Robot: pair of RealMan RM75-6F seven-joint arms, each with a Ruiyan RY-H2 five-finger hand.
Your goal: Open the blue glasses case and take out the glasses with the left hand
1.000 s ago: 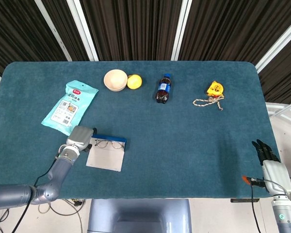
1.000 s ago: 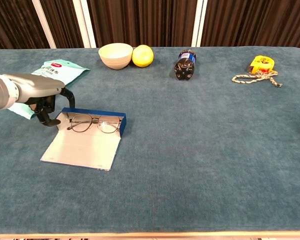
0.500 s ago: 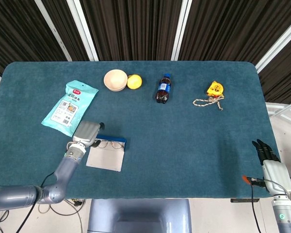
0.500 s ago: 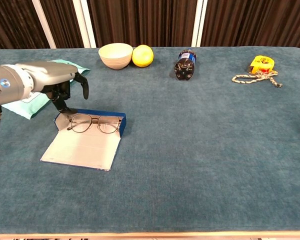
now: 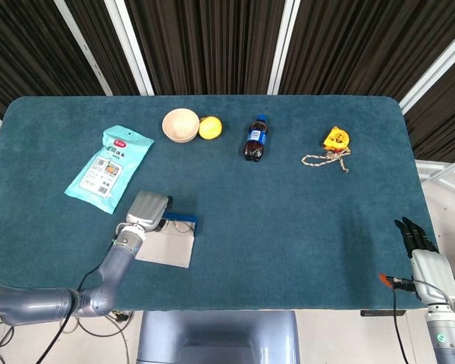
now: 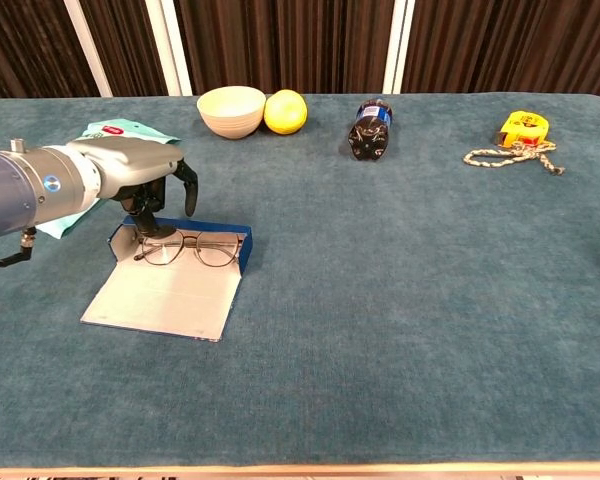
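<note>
The blue glasses case (image 6: 170, 281) lies open on the table at the front left, its pale lid flat toward me. The thin-framed glasses (image 6: 188, 249) rest in its blue tray (image 6: 242, 240). My left hand (image 6: 148, 176) hovers just above the left end of the glasses, fingers curled downward and holding nothing. In the head view the left hand (image 5: 146, 211) covers the left part of the case (image 5: 167, 246), and only part of the glasses (image 5: 183, 224) shows. My right hand (image 5: 420, 249) hangs off the table's right edge with its fingers straight.
A teal snack bag (image 5: 108, 167) lies left of the case. A bowl (image 5: 180, 124), a lemon (image 5: 210, 127) and a lying cola bottle (image 5: 254, 139) sit along the back. A yellow tape measure with cord (image 5: 332, 145) is at the back right.
My left hand has moved right and up from the case's left end to above the left part of the glasses. The case, glasses and right hand have not moved.
</note>
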